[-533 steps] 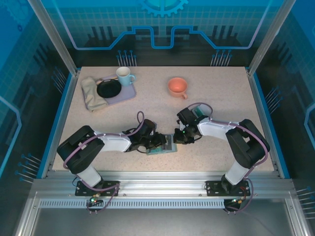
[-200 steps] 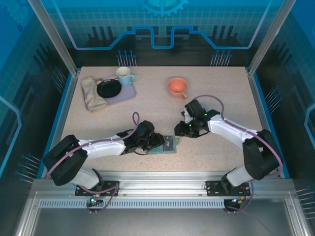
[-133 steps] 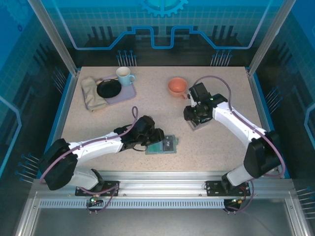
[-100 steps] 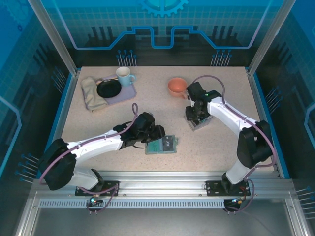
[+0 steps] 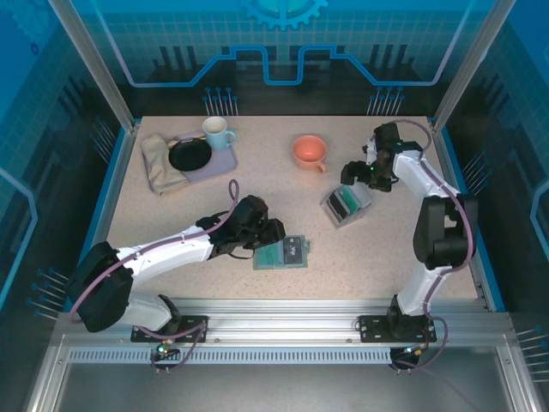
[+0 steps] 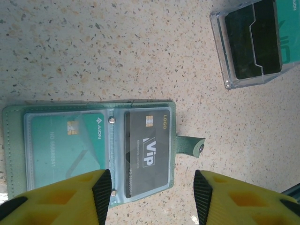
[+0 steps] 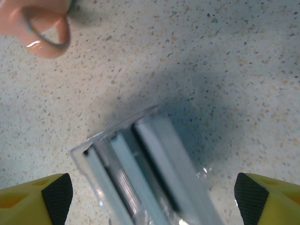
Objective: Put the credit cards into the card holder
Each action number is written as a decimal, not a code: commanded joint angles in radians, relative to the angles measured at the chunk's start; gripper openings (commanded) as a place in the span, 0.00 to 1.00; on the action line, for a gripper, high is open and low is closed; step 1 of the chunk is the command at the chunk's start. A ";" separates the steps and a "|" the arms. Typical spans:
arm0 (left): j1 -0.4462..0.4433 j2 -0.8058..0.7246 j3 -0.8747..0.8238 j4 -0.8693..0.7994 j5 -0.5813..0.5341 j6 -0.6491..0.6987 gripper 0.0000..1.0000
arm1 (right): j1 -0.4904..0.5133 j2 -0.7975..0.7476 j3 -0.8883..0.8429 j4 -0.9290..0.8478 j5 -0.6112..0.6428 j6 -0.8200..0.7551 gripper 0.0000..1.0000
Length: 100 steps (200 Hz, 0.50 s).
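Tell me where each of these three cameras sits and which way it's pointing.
Top: fixed above and behind the arm bases, looking down over the table; the whole left arm and right arm show.
Left wrist: above the open card holder, looking down; the left gripper is at the bottom edge.
Right wrist: above the clear box, looking down, orange cup at top left; the right gripper spans the bottom corners.
Shared: the clear box is in all three; the card holder in top and left wrist.
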<state>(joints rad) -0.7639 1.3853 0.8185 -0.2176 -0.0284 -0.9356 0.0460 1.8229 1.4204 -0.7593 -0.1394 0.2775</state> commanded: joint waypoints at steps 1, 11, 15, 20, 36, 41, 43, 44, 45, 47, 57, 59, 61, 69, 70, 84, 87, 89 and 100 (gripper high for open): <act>0.011 -0.018 0.018 -0.026 0.015 0.026 0.54 | -0.035 0.042 0.010 0.012 -0.150 0.029 0.93; 0.014 -0.019 0.017 -0.027 0.014 0.024 0.54 | -0.041 0.057 0.015 0.012 -0.192 0.022 0.93; 0.015 -0.019 0.018 -0.029 0.014 0.024 0.54 | -0.040 0.065 0.015 0.011 -0.205 0.020 0.93; 0.015 -0.019 0.016 -0.030 0.013 0.024 0.54 | -0.041 0.069 0.015 0.008 -0.219 0.020 0.93; 0.017 -0.017 0.018 -0.029 0.016 0.023 0.53 | -0.041 0.071 -0.011 0.026 -0.300 0.021 0.92; 0.015 -0.017 0.018 -0.029 0.015 0.022 0.54 | -0.041 0.068 -0.020 0.036 -0.329 0.024 0.92; 0.016 -0.016 0.018 -0.029 0.016 0.022 0.54 | -0.041 0.067 -0.027 0.039 -0.338 0.025 0.92; 0.016 -0.016 0.018 -0.029 0.016 0.023 0.54 | -0.041 0.066 -0.029 0.041 -0.344 0.025 0.91; 0.015 -0.016 0.019 -0.029 0.016 0.023 0.54 | -0.041 0.065 -0.032 0.043 -0.349 0.026 0.91; 0.016 -0.016 0.018 -0.029 0.016 0.022 0.54 | -0.040 0.063 -0.036 0.045 -0.359 0.027 0.91; 0.017 -0.015 0.020 -0.031 0.016 0.023 0.54 | -0.035 0.057 -0.054 0.049 -0.385 0.032 0.90; 0.017 -0.014 0.020 -0.031 0.016 0.023 0.54 | -0.032 0.053 -0.059 0.050 -0.386 0.034 0.90; 0.017 -0.014 0.021 -0.031 0.017 0.022 0.54 | -0.030 0.051 -0.063 0.051 -0.390 0.035 0.90; 0.018 -0.014 0.021 -0.032 0.020 0.024 0.54 | -0.025 0.038 -0.079 0.054 -0.394 0.038 0.90; 0.018 -0.014 0.021 -0.032 0.020 0.024 0.54 | -0.024 0.036 -0.081 0.054 -0.395 0.038 0.90; 0.018 -0.017 0.021 -0.032 0.022 0.024 0.54 | -0.009 0.008 -0.111 0.062 -0.408 0.046 0.90; 0.017 -0.017 0.021 -0.032 0.020 0.024 0.54 | -0.007 0.005 -0.118 0.064 -0.411 0.047 0.90; 0.018 -0.017 0.021 -0.032 0.020 0.024 0.54 | -0.006 0.001 -0.122 0.066 -0.412 0.049 0.90; 0.018 -0.018 0.021 -0.033 0.020 0.023 0.54 | 0.008 -0.018 -0.142 0.068 -0.424 0.055 0.89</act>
<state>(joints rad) -0.7544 1.3853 0.8185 -0.2287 -0.0219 -0.9348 0.0231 1.8732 1.3193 -0.6956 -0.4717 0.3073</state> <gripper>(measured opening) 0.536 0.898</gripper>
